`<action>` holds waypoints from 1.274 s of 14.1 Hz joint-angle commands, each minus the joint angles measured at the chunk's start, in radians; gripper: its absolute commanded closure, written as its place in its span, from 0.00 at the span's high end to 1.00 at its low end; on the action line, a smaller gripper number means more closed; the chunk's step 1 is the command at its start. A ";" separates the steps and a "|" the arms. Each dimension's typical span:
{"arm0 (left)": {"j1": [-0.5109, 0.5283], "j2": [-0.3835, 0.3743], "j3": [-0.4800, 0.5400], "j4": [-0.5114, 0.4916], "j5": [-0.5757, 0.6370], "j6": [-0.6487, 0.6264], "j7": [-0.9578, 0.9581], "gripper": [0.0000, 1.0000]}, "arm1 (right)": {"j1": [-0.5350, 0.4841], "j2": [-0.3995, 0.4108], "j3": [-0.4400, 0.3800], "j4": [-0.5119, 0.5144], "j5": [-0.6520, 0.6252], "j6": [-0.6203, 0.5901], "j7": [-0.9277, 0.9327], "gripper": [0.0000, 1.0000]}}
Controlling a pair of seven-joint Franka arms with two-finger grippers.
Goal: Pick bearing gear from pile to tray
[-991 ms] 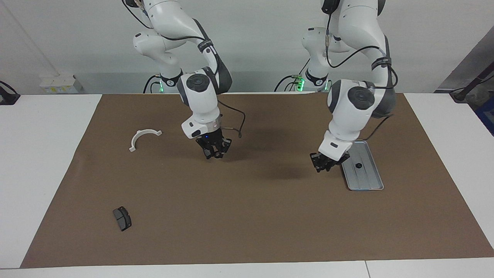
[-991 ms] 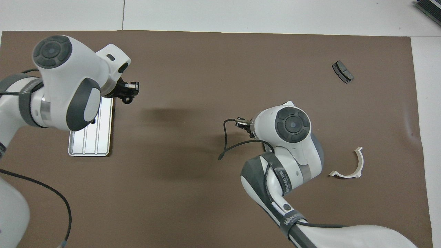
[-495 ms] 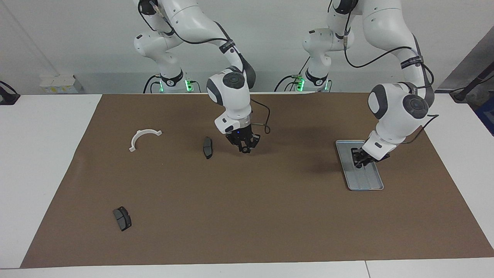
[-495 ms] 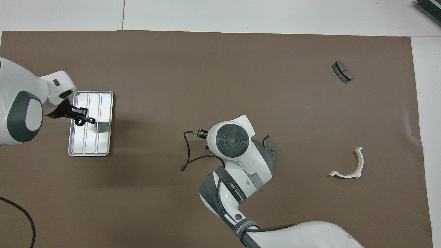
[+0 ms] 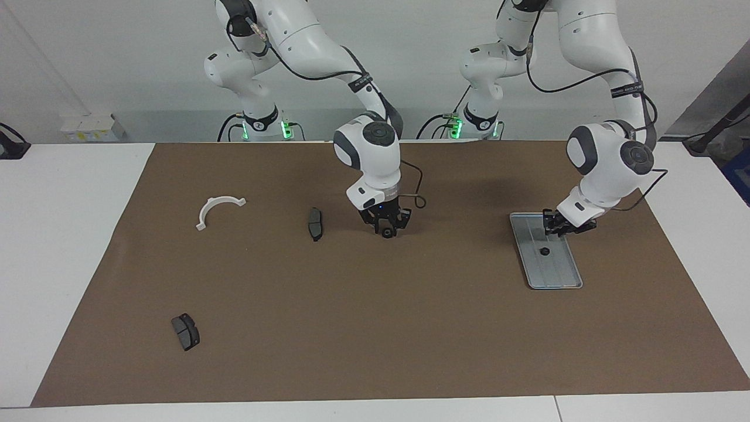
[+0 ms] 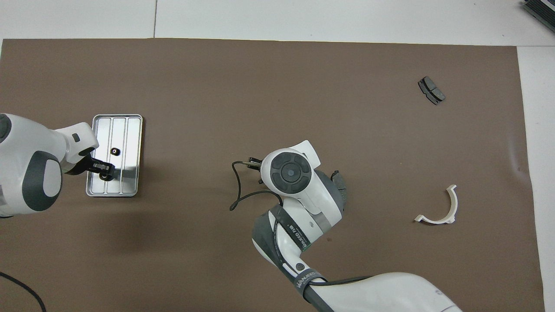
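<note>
The silver tray (image 5: 556,275) lies on the brown mat toward the left arm's end; it also shows in the overhead view (image 6: 130,182). One small black ring (image 5: 544,251) lies in it, also seen from overhead (image 6: 115,151). My left gripper (image 5: 559,227) hangs open just over the tray's end nearer the robots, apart from the first ring (image 6: 104,171). My right gripper (image 5: 387,228) is low over the middle of the mat, beside a dark grey brake pad (image 5: 315,223). From overhead its own wrist hides it. Another ring shows on the tray right under my left gripper's fingers.
A white curved bracket (image 5: 220,210) lies toward the right arm's end, also seen from overhead (image 6: 438,208). A second brake pad (image 5: 186,331) lies farther from the robots (image 6: 431,90). The first pad is half hidden from overhead (image 6: 340,186). A cable loops off the right wrist (image 6: 236,190).
My left gripper has drawn back from the tray's middle toward the robots, uncovering the ring. My right gripper has shifted a little toward the left arm's end and come lower.
</note>
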 commanded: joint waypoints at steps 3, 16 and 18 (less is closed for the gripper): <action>0.001 -0.035 -0.003 0.033 -0.013 0.017 0.018 1.00 | -0.130 -0.214 0.008 -0.162 -0.018 -0.016 -0.153 1.00; 0.035 0.002 -0.003 0.145 -0.013 0.123 0.005 1.00 | -0.570 -0.474 -0.002 -0.009 -0.003 -0.458 -0.722 1.00; -0.001 0.002 -0.006 0.146 -0.012 0.115 -0.065 1.00 | -0.601 -0.464 -0.002 0.067 -0.001 -0.540 -0.768 1.00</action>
